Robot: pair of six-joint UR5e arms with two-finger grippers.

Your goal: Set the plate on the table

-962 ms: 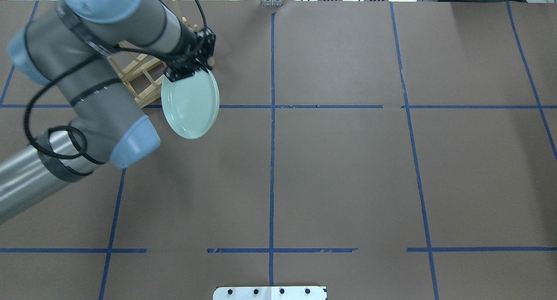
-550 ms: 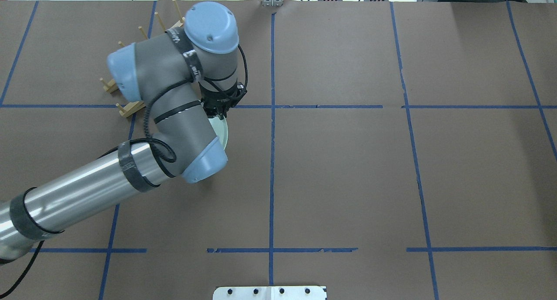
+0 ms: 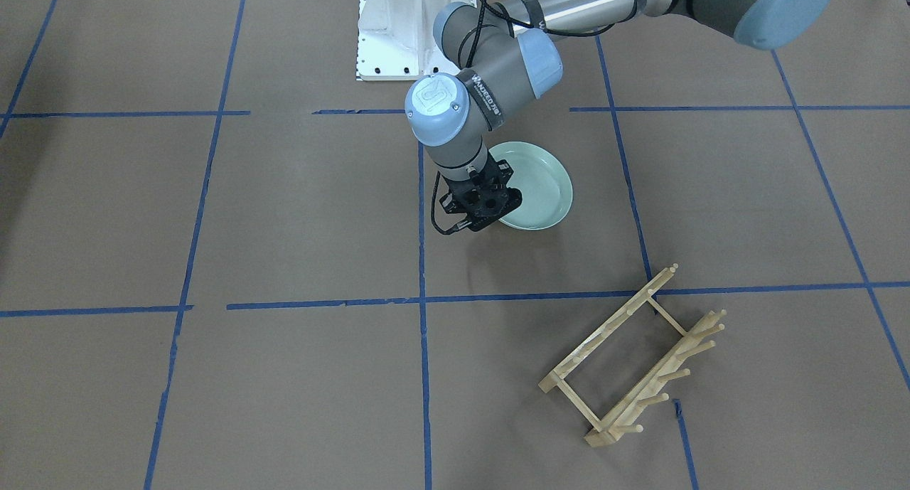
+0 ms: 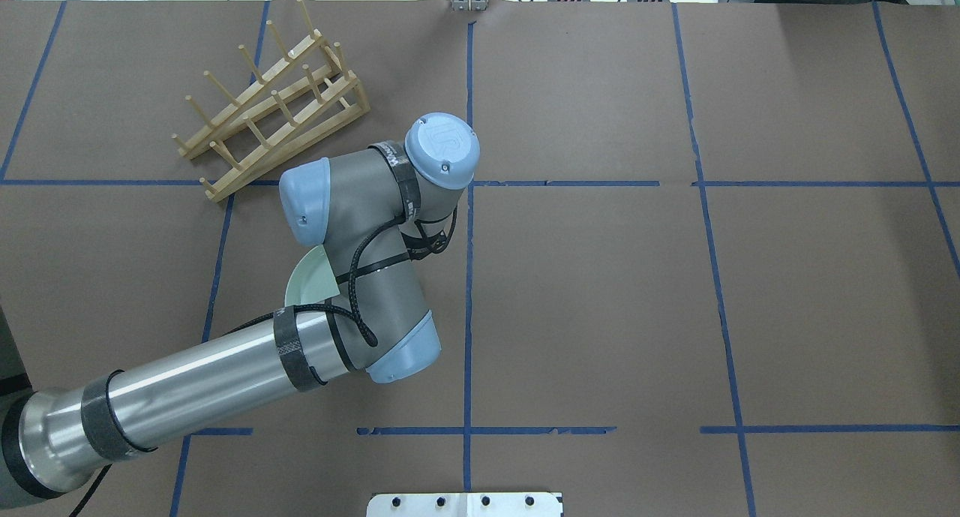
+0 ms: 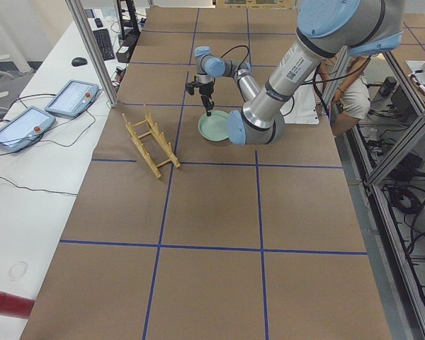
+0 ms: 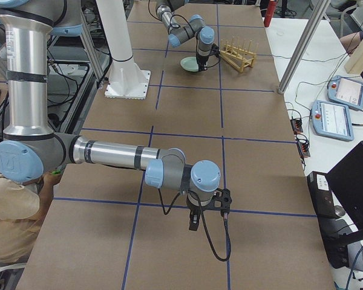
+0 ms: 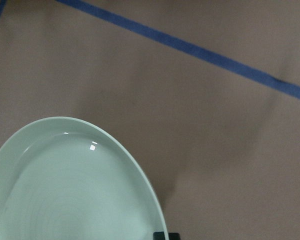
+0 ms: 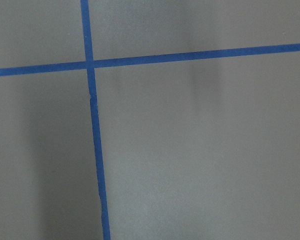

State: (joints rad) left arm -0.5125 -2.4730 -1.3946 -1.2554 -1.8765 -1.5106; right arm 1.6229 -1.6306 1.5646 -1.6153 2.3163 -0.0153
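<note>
A brown table [image 3: 284, 212] crossed by blue tape lines fills every view. The white robot base [image 3: 398, 28] is bolted at its robot-side edge, and side benches beyond it carry tablets [image 5: 71, 95] and cables.

The plate [image 3: 537, 184] lies right side up in the middle row of tape squares, just to the robot's left of the centre line, and looks flat on the paper. The left gripper [image 3: 483, 209] tilts down at the plate's rim on the side toward the centre line. In the left wrist view one black fingertip [image 7: 162, 235] sits right at the rim, so the fingers appear pinched on the plate.

From overhead, the left arm's elbow and wrist cover the gripper and most of the plate, leaving only a pale crescent.

The wooden rack [image 3: 633, 362] stands well apart from the plate, farther from the robot and across a tape line, with its pegs bare.

The right gripper [image 6: 193, 225] hangs above the table near a tape crossing at the far right end. Only the right side view shows it, with its fingers spread wide.
</note>
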